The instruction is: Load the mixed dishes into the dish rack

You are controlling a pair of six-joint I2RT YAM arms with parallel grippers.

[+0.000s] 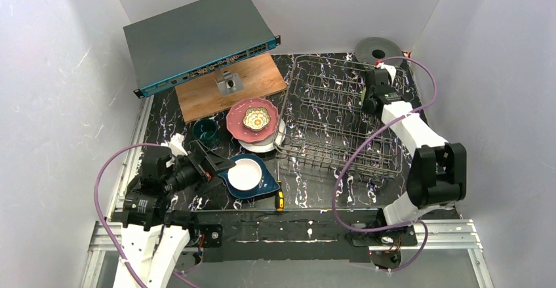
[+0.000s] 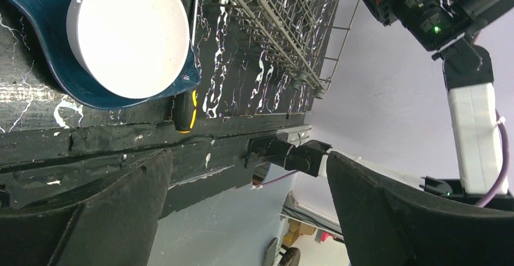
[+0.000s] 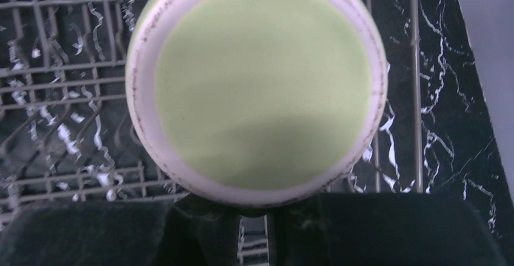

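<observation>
The wire dish rack (image 1: 328,124) stands at centre right. My right gripper (image 1: 379,79) hangs over its far right corner, shut on the pale yellow-green mug (image 1: 389,70). The right wrist view shows the mug's round base (image 3: 260,84) above the rack wires (image 3: 60,84), with the gripper (image 3: 254,220) closed at its edge. My left gripper (image 1: 219,165) is open and empty, just left of the white bowl (image 1: 244,173) on the dark blue plate (image 1: 262,186). The left wrist view shows the bowl (image 2: 130,33), plate (image 2: 36,36) and gripper (image 2: 248,175). The flower-shaped dish (image 1: 256,118) lies on the pink plate (image 1: 236,125), over the white plate (image 1: 261,147). The dark teal mug (image 1: 206,132) stands to the left.
A yellow-and-black screwdriver (image 1: 278,196) lies by the blue plate near the front edge. A wooden board (image 1: 252,78) with a small metal block (image 1: 228,81) and a grey network switch (image 1: 190,35) sit at the back left. A grey disc (image 1: 378,50) lies behind the rack. White walls surround the table.
</observation>
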